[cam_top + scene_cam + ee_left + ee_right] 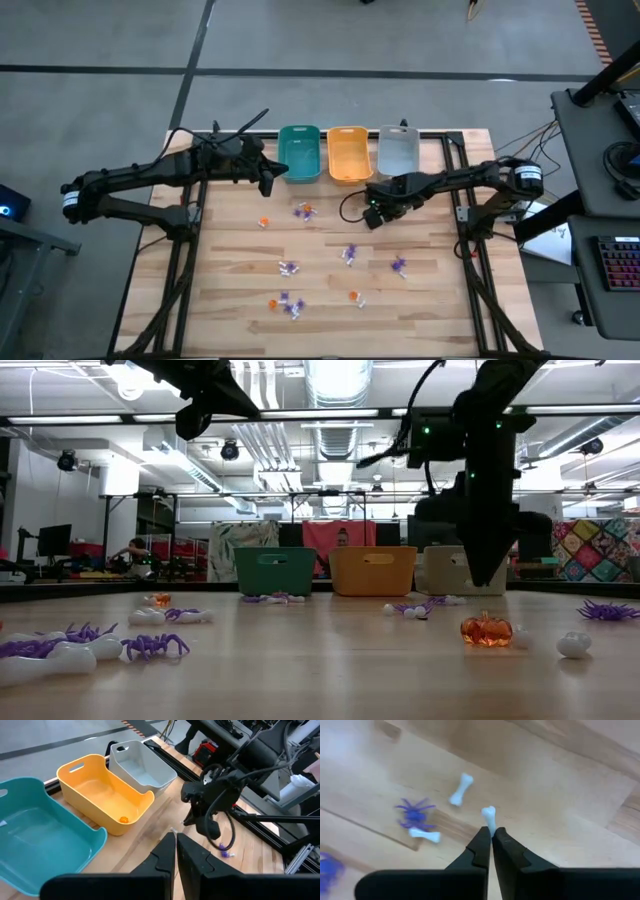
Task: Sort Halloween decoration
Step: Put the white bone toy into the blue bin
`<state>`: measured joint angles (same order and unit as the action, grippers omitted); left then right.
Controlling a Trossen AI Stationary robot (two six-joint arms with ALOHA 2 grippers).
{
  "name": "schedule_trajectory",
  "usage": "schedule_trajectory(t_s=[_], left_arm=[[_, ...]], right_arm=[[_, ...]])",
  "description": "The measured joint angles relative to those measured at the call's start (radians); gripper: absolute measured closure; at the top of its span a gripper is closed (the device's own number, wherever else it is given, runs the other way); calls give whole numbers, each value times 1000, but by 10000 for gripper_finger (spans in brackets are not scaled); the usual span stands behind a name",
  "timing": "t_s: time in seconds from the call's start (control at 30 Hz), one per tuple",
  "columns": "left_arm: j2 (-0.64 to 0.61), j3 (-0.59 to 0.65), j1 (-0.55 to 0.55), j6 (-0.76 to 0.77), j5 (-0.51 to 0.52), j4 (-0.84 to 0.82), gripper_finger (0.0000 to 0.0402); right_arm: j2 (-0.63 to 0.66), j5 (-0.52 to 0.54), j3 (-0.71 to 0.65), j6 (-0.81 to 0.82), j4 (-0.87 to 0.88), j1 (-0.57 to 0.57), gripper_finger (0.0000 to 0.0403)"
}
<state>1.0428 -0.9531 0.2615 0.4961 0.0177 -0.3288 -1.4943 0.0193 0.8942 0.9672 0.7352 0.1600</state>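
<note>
Above the middle of the pale wood-plank surface (230,300), the right hand (491,836) is pinching a small white plastic bone (489,817) by one end between its closed dark fingers, with the knobbed end of the bone sticking out past the tips. In the high view this hand (374,218) is hanging just in front of the bins. The left hand (176,839) is hovering near the teal bin (299,153), its fingers pressed together on nothing.

Three smooth, rounded rectangular plastic bins are standing side by side at the far edge: teal, then the orange bin (348,153), then the grey bin (397,150). The orange one (107,790) is holding a single small orange trinket (123,819) at the bottom; the teal one has a small white piece inside, and the grey one looks bare.

The remaining Halloween decoration is lying scattered across the planks: leggy purple spiders (153,646), smooth white bones (55,660) and glossy translucent orange pumpkins (486,630). Beneath the right hand, a purple spider (413,813) is touching one white bone (425,835), with another bone (461,789) lying near.
</note>
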Motion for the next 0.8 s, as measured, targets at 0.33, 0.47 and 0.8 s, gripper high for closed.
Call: schedule_trajectory(t_s=[0.33,0.47,0.8], left_arm=[[0,0,0,0,0,3,402],[0,0,0,0,1,22,402],[-7,0,0,1,0,117,402]], right_arm=[[100,1,53,-45,-36,0,394],[102,0,96,-101,-129,7,394],[-23,-66,303,-293,-344,112,394]])
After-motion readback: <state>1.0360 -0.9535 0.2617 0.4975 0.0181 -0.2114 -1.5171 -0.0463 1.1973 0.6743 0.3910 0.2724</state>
